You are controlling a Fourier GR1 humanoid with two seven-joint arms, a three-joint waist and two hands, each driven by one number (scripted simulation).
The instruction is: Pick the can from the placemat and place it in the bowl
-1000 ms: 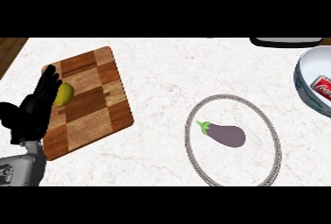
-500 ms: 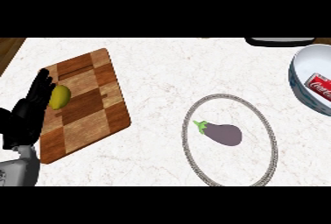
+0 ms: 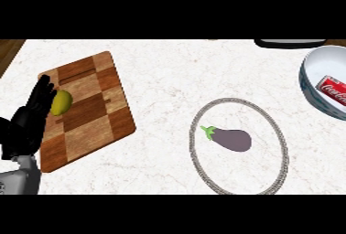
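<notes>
- The red can (image 3: 334,89) lies on its side inside the white bowl (image 3: 305,77) at the far right of the desk (image 3: 169,68), partly cut off by the edge of the view.
- The round, grey-rimmed placemat (image 3: 246,176), nearer and well left of the bowl, carries only a purple eggplant (image 3: 231,139).
- The left robot hand (image 3: 25,125) shows at the left edge, released, fingers straight and grasping nothing. It rests over the left side of the wooden cutting board (image 3: 91,123), just beside a yellow-green fruit (image 3: 62,102); whether it touches the fruit cannot be told.
- The right robot hand is out of sight.
- By the look of things, the placing step is finished: the can is off the mat and in the bowl.
- The next move seems to call for little beyond keeping both hands away from the bowl so the can is left undisturbed.
</notes>
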